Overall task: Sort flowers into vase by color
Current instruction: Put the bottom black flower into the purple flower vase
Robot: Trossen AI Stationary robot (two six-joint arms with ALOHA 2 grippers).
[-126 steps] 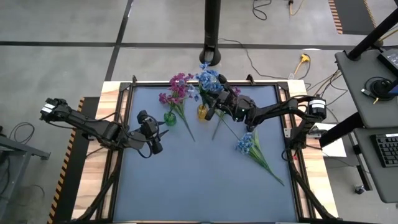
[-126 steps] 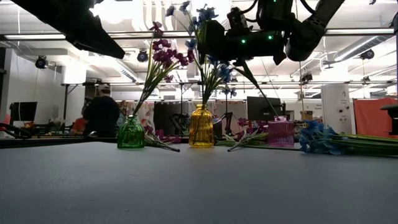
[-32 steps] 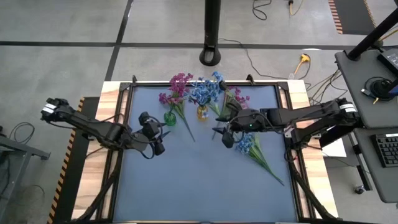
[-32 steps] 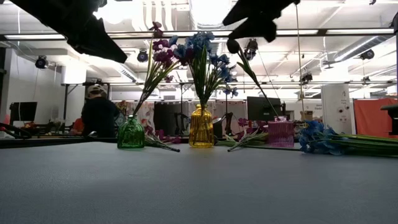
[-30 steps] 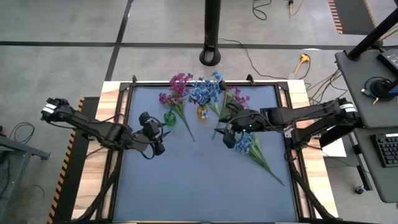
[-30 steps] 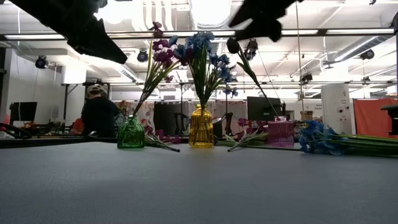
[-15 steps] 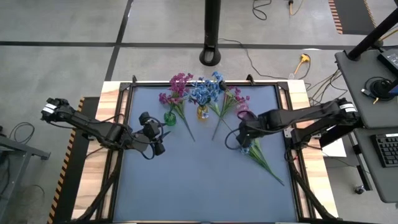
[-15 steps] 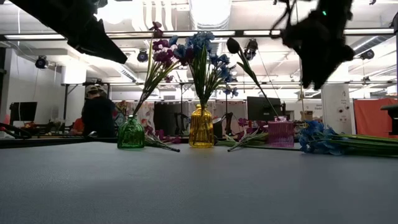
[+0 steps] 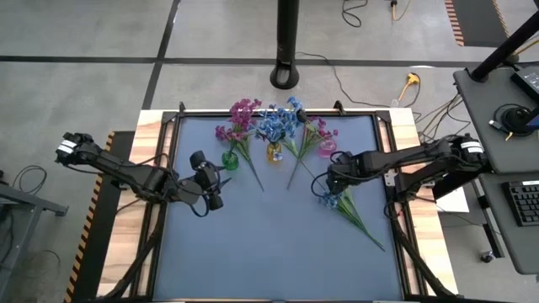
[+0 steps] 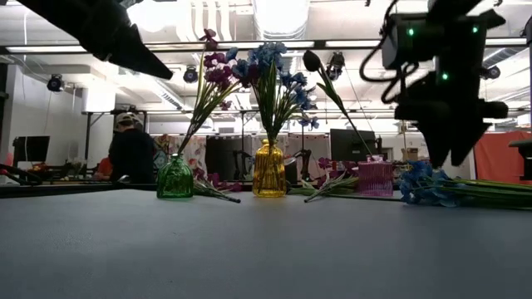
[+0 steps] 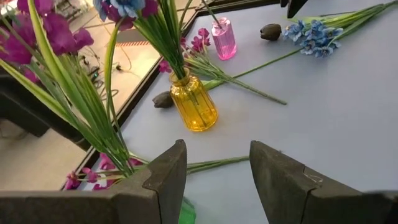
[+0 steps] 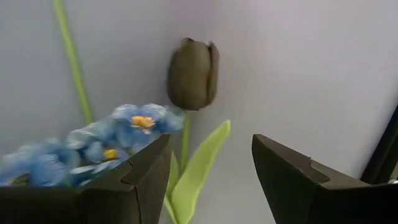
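On the dark blue table [image 9: 253, 252] I saw a blue sprig [image 9: 330, 199] lying flat toward the right side beside a dark tulip bud [image 12: 193, 73], while other blue flowers [image 9: 274, 124] stood in the yellow vase [image 9: 274, 152] and magenta ones [image 9: 240, 118] in the green vase [image 9: 229, 159] near the far edge. My right gripper [image 9: 328, 183] hung just over the lying sprig, fingers parted and holding nothing. My left gripper [image 9: 212, 190] waited near the green vase, also parted and empty.
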